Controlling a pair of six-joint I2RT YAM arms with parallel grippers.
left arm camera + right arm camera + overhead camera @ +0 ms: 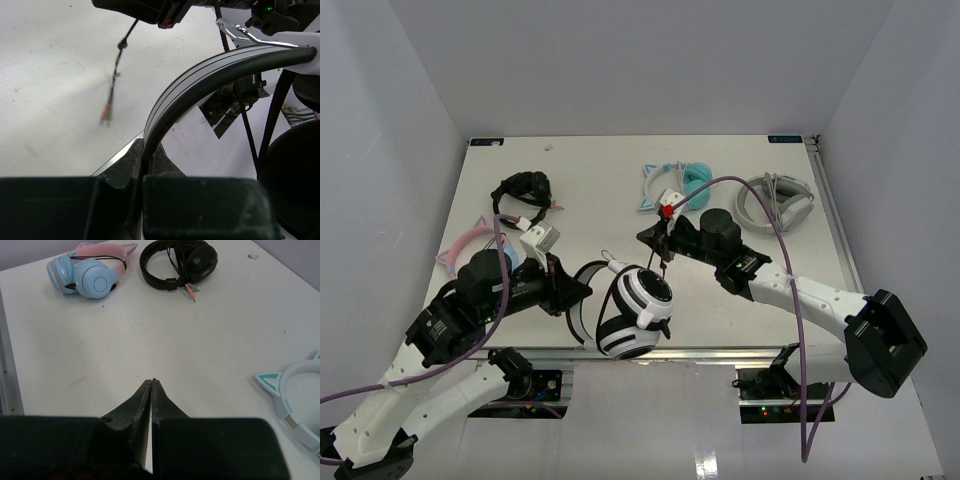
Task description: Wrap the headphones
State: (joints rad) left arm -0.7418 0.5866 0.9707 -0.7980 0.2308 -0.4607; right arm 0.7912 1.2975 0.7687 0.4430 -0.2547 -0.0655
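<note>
**Cable position relative to held headband**

The left gripper (145, 152) has its fingers clamped on the headband (200, 75) of the headphones (635, 310) at the near table (590, 190) edge. The right gripper (657, 237), fingers pressed together, apparently pinches the cable (116, 75), which hangs plug-down just beyond the cups.

no text, brand, number or sign can be read in any view. a small blue sticker (486, 142) lies at the far left corner of the worktop (590, 180) and a second blue sticker (785, 138) at the far right corner. the print on both is too small to read.
</note>
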